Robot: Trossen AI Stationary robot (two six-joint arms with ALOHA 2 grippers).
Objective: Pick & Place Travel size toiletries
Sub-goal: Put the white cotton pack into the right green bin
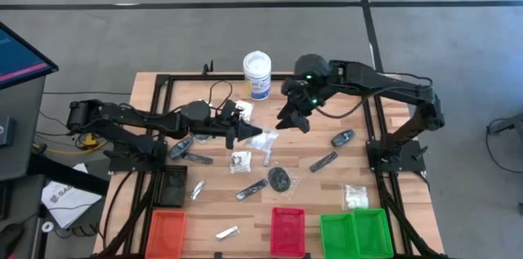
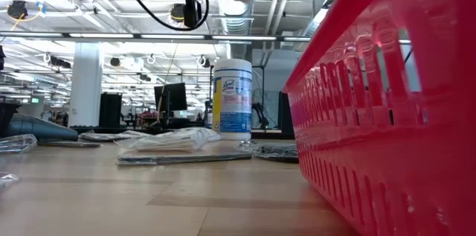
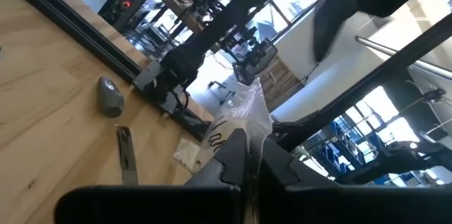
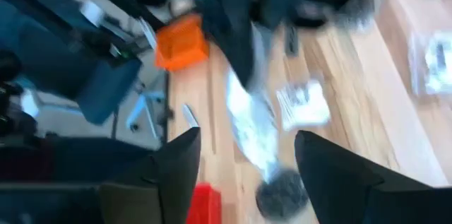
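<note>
Toiletries: one clear packet [image 1: 263, 138] is pinched in the tightly closed left gripper [image 1: 252, 135], up off the middle of the table [image 1: 392, 234]. The right gripper [image 1: 296, 118] hangs near it, fingers wide apart, holding nothing. Other packets lie on the wood toward the trays.

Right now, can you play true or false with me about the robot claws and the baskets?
1. The left claw is pinching a clear packet. True.
2. The right claw is squeezed shut. False: it is open.
3. The red basket sits between the orange basket and the green basket. True.
4. The white tub is lying on its side. False: it stands upright.
</note>
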